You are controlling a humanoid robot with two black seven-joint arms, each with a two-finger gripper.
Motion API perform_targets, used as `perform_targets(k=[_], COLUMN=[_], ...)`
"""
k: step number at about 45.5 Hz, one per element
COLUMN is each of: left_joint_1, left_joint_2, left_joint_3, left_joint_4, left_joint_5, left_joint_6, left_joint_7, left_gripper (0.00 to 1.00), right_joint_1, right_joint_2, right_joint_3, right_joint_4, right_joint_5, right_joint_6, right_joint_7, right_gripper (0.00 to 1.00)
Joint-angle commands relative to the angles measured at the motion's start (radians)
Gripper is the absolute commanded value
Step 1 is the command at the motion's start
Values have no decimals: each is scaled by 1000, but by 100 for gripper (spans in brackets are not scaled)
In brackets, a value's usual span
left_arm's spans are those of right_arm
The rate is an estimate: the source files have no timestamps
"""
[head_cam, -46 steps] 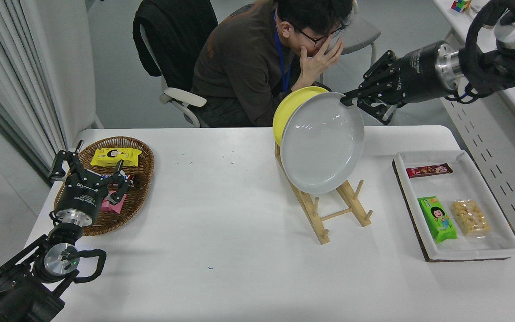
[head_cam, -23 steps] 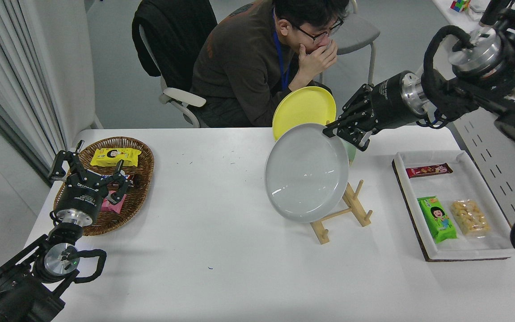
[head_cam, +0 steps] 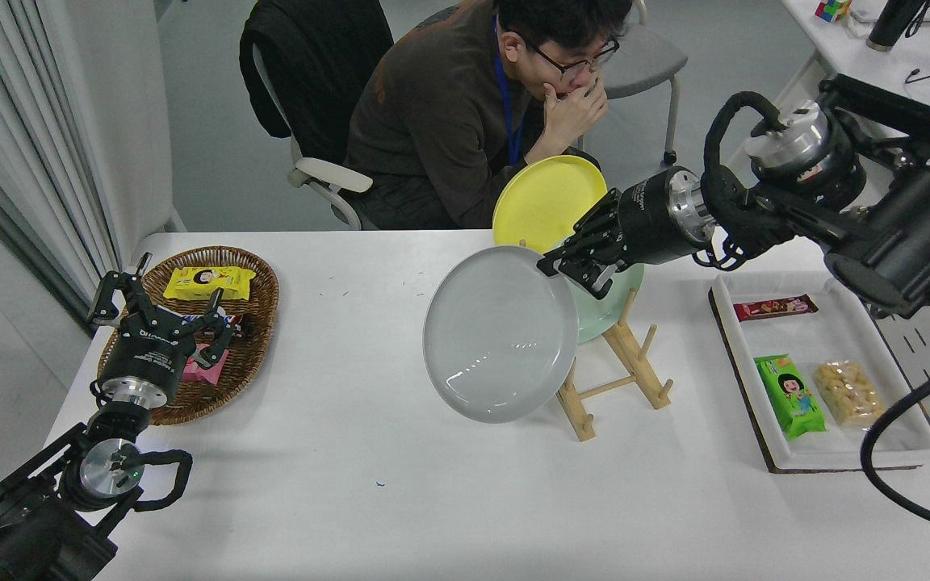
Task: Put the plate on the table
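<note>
The grey plate [head_cam: 500, 335] hangs tilted in the air, its face turned toward the camera, just left of the wooden rack [head_cam: 614, 375] and above the white table [head_cam: 368, 403]. The right gripper [head_cam: 555, 265] pinches its upper right rim, jaws closed on the edge, and the arm reaches in from the right side. The plate is clear of the rack slots; whether its lower edge touches the table cannot be told, though it looks a little above it.

Behind it, a mint green plate [head_cam: 614, 303] stands in the rack and a yellow plate [head_cam: 546, 202] stands further back. So the lifting-out looks done. What is left, as I judge it, is to bring the plate down over open table, level it, set it flat and let go.

To the right lies a white tray [head_cam: 901, 440] with snacks. At the left sits a wicker basket [head_cam: 259, 278], and the left gripper [head_cam: 158, 311] is parked over it with jaws spread wide, holding nothing. A person [head_cam: 449, 113] sits at the far side, a hand at the face.
</note>
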Motion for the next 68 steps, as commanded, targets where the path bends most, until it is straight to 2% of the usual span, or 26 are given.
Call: perform_targets(k=[1,26,40,54,68], left_joint_1=[0,0,0,0,0], left_joint_2=[0,0,0,0,0], left_joint_3=[0,0,0,0,0], left_joint_4=[0,0,0,0,0], left_joint_5=[0,0,0,0,0], left_joint_6=[0,0,0,0,0], left_joint_7=[0,-1,-1,0,-1], left_gripper=[98,98,98,98,98], right_joint_1=[-45,-220,-325,-346,-355], right_joint_2=[61,156,195,214,282], right_joint_3=[73,128,194,173,185], right_joint_4=[1,-28,-66,-109,-276], right_joint_5=[20,0,-147,-160,-167], right_joint_6=[-78,-78,-78,-78,-78], right_joint_7=[12,5,6,11,26], right_gripper=[0,0,0,0,0])
